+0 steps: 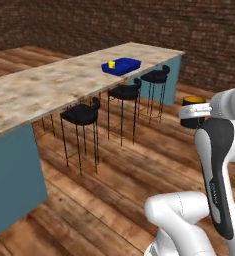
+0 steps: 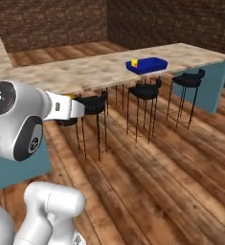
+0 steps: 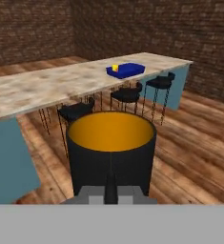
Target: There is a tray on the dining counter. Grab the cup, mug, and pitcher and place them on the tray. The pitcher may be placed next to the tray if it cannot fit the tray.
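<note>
Mug (image 3: 111, 152) gripped by closed fingers (image 3: 110, 187); black wall and orange interior seen close in hand view, one dark fingertip raised against near wall. Mug carried in air above wooden floor (image 1: 129, 185), well apart from dining surface (image 1: 49, 85). Blue tray (image 1: 124, 66) seen near far end of surface; yellow cup (image 1: 111, 64) placed in tray. Three black bar stools (image 1: 81, 114) ranged along surface's side.

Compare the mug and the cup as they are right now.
The mug is black with an orange inside; the cup is yellow. The mug is held by the shut gripper, off the dining counter; the cup already sits in the blue tray. Both stand upright.
</note>
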Robot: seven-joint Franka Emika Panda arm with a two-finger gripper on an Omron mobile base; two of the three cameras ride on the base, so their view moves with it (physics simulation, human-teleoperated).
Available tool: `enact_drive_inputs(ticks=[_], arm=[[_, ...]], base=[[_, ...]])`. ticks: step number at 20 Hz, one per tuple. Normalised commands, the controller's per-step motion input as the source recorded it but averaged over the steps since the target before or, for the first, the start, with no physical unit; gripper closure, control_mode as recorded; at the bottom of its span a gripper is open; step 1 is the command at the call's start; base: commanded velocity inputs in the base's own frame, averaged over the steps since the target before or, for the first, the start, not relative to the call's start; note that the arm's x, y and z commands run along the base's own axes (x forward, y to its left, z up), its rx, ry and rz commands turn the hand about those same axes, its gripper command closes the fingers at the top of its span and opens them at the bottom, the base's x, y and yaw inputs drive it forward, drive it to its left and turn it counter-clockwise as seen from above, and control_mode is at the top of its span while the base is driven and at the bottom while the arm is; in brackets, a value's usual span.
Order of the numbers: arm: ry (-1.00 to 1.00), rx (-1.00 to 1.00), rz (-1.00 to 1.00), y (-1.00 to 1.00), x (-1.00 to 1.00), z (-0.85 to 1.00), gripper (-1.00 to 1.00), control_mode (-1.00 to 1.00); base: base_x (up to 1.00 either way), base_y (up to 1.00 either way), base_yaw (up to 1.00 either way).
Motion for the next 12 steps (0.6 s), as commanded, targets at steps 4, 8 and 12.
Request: enact_drive_inputs(ticks=[4,8,12], arm=[[0.0,0.0,0.0,0.0,0.0,0.0,1.0,1.0],[0.0,0.0,0.0,0.0,0.0,0.0,1.0,1.0],[0.0,0.0,0.0,0.0,0.0,0.0,1.0,1.0]], base=[[0.77,-0.75,0.57],[0.7,-0.71,0.52],[0.67,-0.68,0.48]])
